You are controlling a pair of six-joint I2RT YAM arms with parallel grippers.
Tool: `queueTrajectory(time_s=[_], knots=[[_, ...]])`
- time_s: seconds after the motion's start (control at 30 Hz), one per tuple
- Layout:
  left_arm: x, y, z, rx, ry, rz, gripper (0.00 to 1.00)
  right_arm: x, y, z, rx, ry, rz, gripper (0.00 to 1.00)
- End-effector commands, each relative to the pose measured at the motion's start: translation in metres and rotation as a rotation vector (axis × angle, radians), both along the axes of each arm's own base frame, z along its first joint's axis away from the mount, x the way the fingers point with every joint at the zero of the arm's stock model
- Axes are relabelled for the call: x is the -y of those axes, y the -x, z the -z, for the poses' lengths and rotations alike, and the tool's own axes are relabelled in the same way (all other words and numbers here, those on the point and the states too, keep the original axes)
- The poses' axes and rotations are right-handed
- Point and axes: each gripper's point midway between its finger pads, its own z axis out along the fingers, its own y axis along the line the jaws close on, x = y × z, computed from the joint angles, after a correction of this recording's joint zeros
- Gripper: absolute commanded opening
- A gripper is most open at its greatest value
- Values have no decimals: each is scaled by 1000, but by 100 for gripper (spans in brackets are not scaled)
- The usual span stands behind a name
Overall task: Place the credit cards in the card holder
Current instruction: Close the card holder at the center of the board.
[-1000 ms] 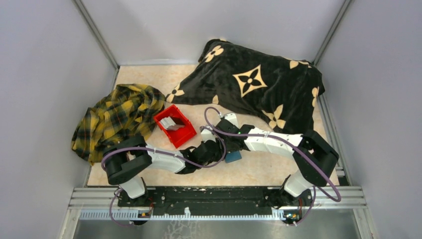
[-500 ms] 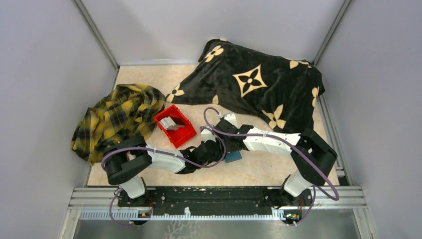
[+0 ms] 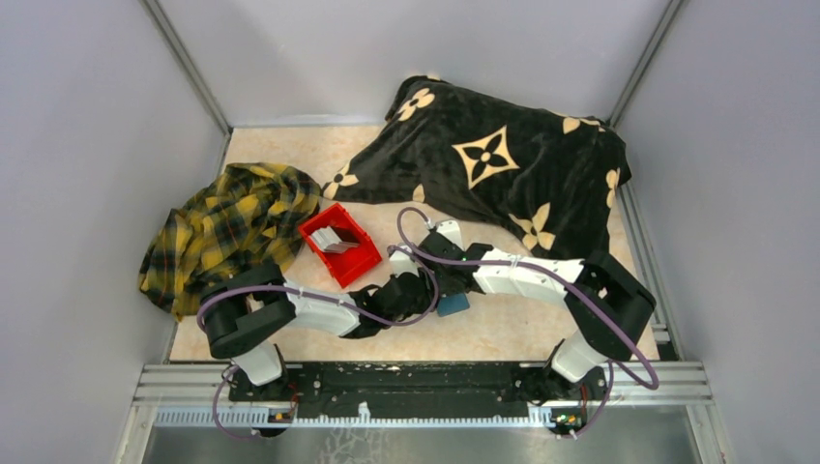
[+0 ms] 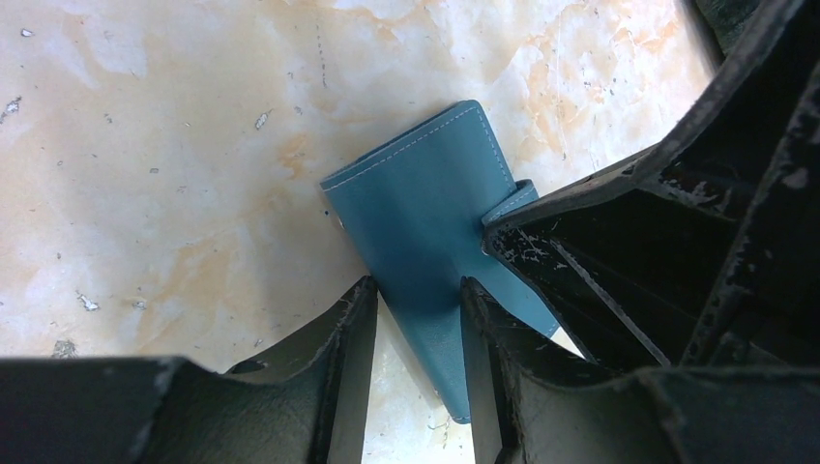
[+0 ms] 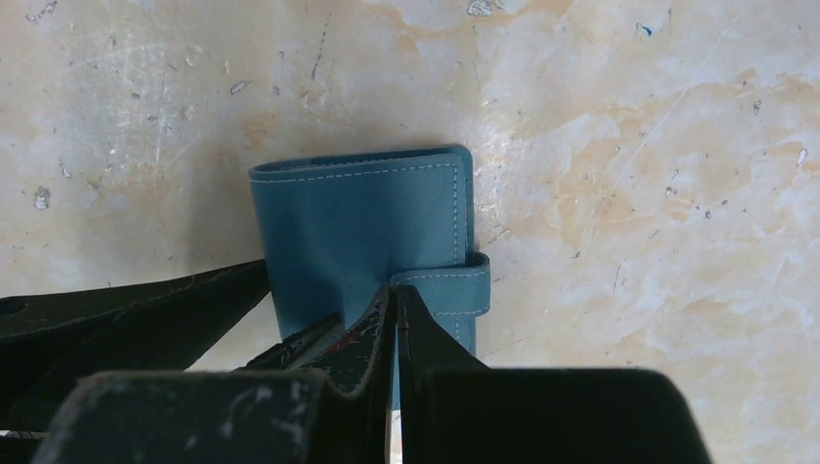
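Observation:
The card holder (image 4: 416,208) is a closed teal wallet lying flat on the marble table, also seen from above (image 3: 453,304). My left gripper (image 4: 416,290) is open over its near corner: one finger (image 4: 353,333) touches its edge and the other (image 4: 483,329) lies over its face. My right gripper (image 5: 395,290) is shut, its tips against the end of the closure strap (image 5: 447,288). Both grippers meet at the wallet. The credit cards (image 3: 336,239), grey and white, stand in the red bin (image 3: 353,263).
A crumpled yellow plaid cloth (image 3: 227,227) lies left of the red bin. A black blanket with tan flower marks (image 3: 488,164) covers the back right. Grey walls enclose the table on three sides.

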Motion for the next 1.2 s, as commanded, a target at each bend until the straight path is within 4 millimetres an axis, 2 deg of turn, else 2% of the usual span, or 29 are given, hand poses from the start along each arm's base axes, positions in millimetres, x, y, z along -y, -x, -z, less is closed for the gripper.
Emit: queueTrajectory(time_s=[0.0,0.17,0.3,0.5,0.63,0.87,1.17], knots=[[-4,7,14,-35,-21,13,44,-11,18,29,-89,-60,9,0],[-3,7,17,-43,-21,16,44,-13,35,46,-134,-66,12,0],[-3,8,17,-46,-21,18,44,-6,49,60,-169,-65,46,0],[-4,10,18,-48,-23,21,44,0,64,64,-158,-85,84,0],[-6,11,18,-49,-28,20,44,0,55,51,-111,-89,98,1],[-6,11,16,-47,-27,13,44,8,39,20,-16,-49,101,20],[-4,10,16,-48,-31,12,44,14,35,4,39,-71,111,22]])
